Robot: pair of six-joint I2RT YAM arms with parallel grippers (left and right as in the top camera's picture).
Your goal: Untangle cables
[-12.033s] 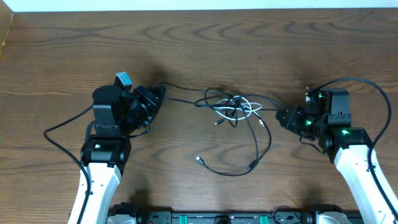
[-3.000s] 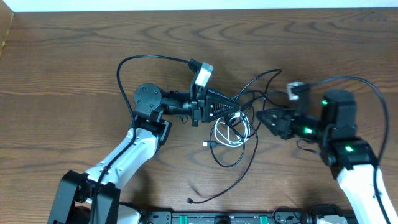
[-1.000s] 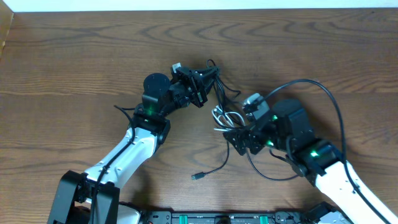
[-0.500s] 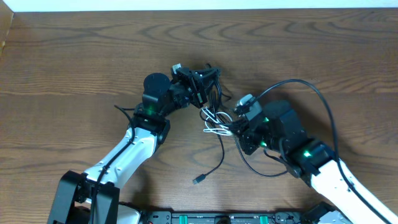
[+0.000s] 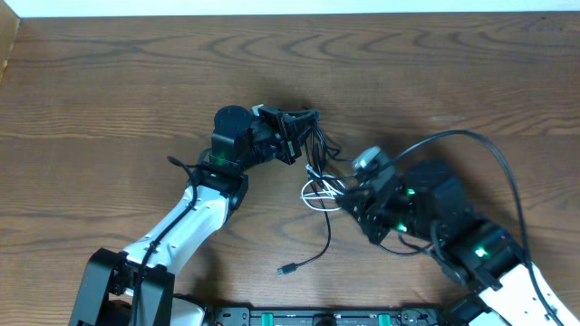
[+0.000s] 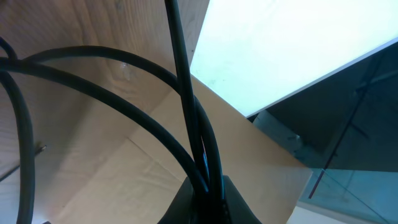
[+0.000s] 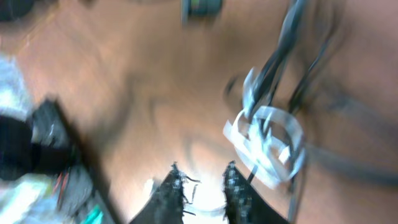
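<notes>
Overhead: left end effector [image 5: 306, 125] clamps black cables [image 6: 180, 68]; right end effector [image 7: 205, 180] parted beside one white cable [image 7: 273, 115].

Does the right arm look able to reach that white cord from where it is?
Probably yes: the white cord lies just ahead of the right hand with nothing between, though black cords cross its loops.

White cable: thin short white cord [image 5: 317, 193], loosely coiled, tangled with black strands.
Black cables: thin black cords [image 5: 327, 231], bunched above the white coil; one trails below it, plug [image 5: 285, 270] free.
</notes>
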